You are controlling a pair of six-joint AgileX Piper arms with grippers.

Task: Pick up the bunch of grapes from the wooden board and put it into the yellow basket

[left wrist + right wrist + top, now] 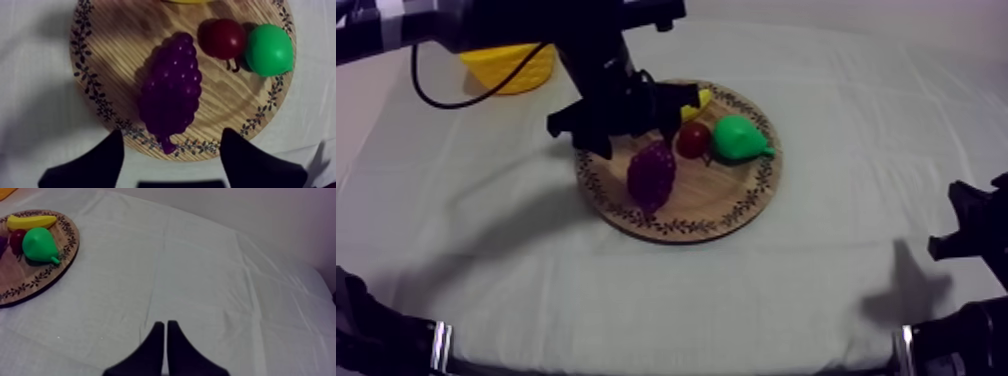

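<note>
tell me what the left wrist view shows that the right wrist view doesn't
Left wrist, not right: the open left hand over the whole purple bunch of grapes. Right wrist, not left: the shut right hand over bare grey-white cloth. Both: the round wooden board with a patterned rim, small red fruit, green pear.

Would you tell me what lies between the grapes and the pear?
The small red fruit sits between grapes and pear, clearest in the left wrist view.

Creased grey-white cloth [200, 273] meets a plain pale wall [260, 208] behind.
</note>
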